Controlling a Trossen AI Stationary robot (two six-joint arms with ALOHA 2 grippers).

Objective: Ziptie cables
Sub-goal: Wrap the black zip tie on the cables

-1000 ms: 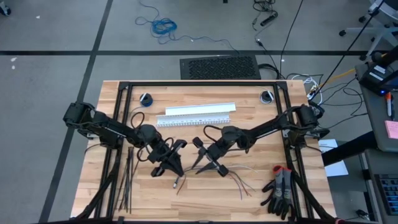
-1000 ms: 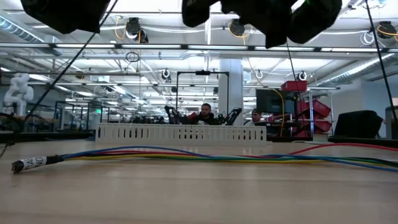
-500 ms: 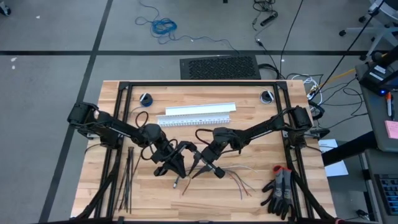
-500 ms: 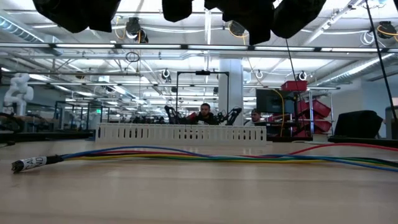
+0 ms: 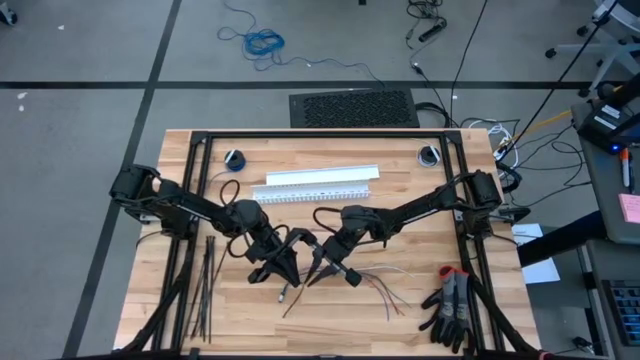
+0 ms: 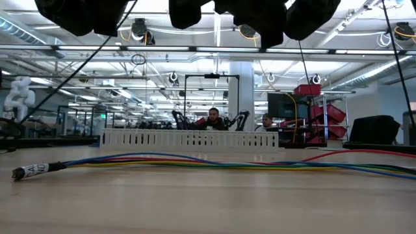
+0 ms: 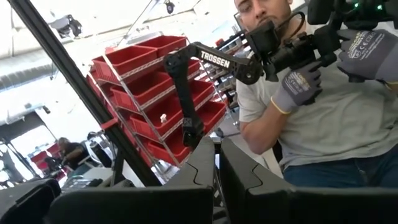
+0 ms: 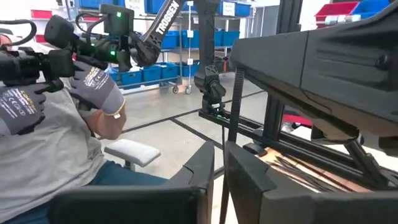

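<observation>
Both hands are meeting over the surface [image 5: 400, 200] middle, the left hand [image 5: 283, 268] pinched shut and the right hand [image 5: 322, 270] nearly closed, while the cables [image 5: 370, 285] are lying loose and the spare zipties [image 5: 205, 285] are waiting untouched at the left edge, so bundling is barely starting.

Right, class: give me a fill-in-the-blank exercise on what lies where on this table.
1. The white slotted channel lies toward the table's ___ edge.
2. The spare zipties lie near the ___ arm's base.
3. The dark gloves sit at the table's front ___ corner.
4. The cables lie on the ___ tabletop.

Missing words: back; left; right; wooden
</observation>
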